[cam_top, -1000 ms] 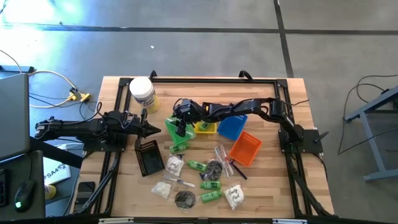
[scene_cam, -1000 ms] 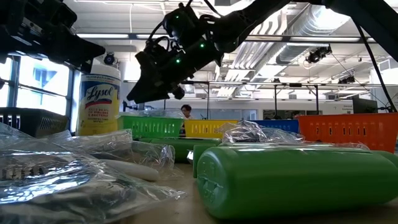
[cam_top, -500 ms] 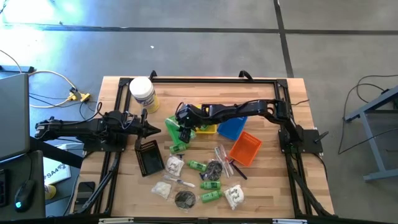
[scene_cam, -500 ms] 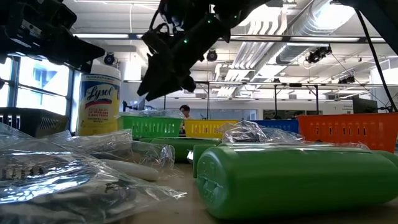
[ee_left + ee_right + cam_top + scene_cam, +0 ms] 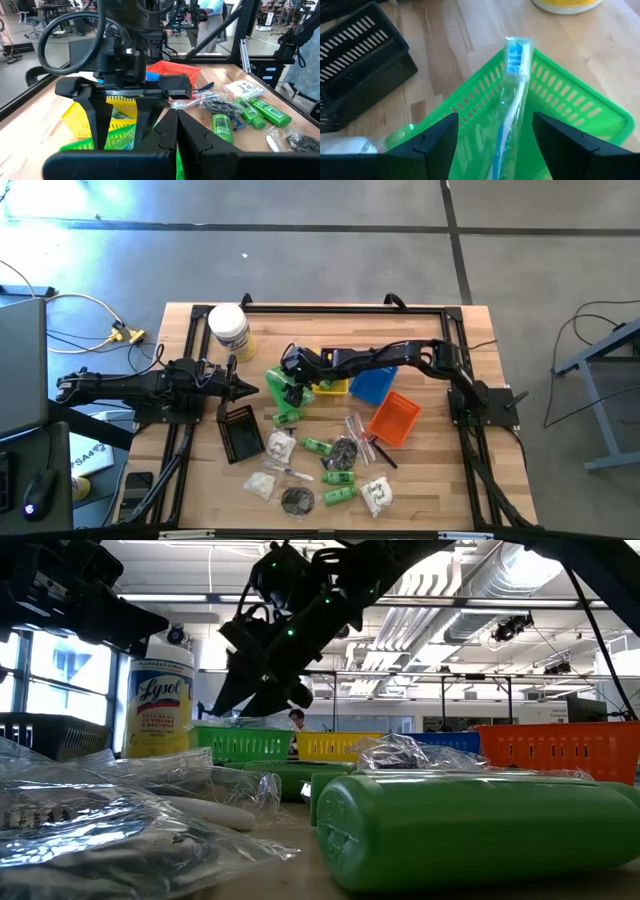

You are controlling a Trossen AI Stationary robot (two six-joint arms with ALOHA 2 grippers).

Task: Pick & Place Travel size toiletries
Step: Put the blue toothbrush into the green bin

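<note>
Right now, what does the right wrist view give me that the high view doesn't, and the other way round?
Only the right wrist view: a clear-wrapped blue-and-white toothbrush lying in the green slatted plastic basket, tip over its rim, between the right hand's open fingers.

Only the high view: the left hand shut and waiting left of the basket, the yellow basket, blue basket, orange basket, and loose toiletries on the wooden table.

Both: green basket, black slatted basket, right hand over the green one.
</note>
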